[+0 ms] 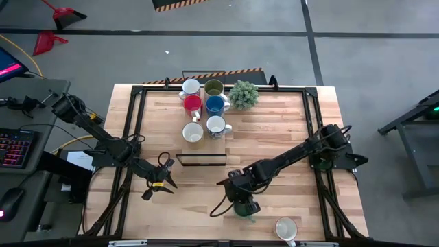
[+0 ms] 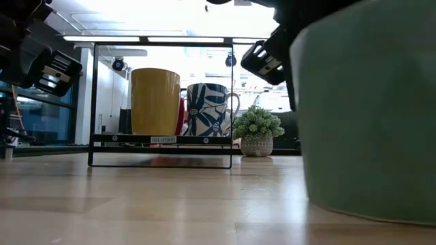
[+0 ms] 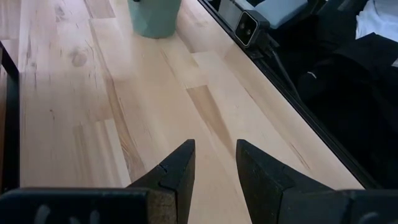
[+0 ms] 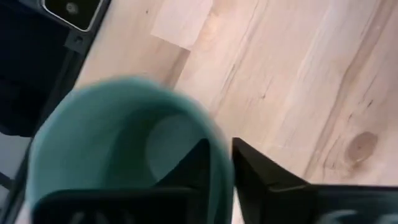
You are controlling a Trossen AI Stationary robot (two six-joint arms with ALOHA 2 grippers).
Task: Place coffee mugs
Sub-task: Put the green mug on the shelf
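Note:
A teal mug (image 1: 245,208) stands upright on the table near the front, huge at the right of the low view (image 2: 368,109). My right gripper (image 1: 241,198) is shut on its rim (image 4: 219,148). My left gripper (image 1: 162,180) hovers open over bare wood to the left, nothing between its fingers (image 3: 214,163); its wrist view shows the teal mug (image 3: 154,15) farther off. A white mug (image 1: 286,228) sits by the front edge. Several mugs stand grouped at the back: white (image 1: 191,87), olive (image 1: 213,88), red (image 1: 193,104), blue (image 1: 217,104). My right gripper pinches the teal mug's wall at the rim (image 4: 221,163), one finger (image 4: 198,168) inside the cup and the other (image 4: 261,177) outside. The fingers come slanting down from above. The mug stands upright with its base on the table (image 2: 368,214).
A low black wire frame (image 1: 202,159) stands mid-table, with a yellow mug (image 1: 193,132) and a blue-patterned mug (image 1: 216,126) behind it. A small potted plant (image 1: 243,94) is at the back right of the mugs. Bare wood lies between the two grippers.

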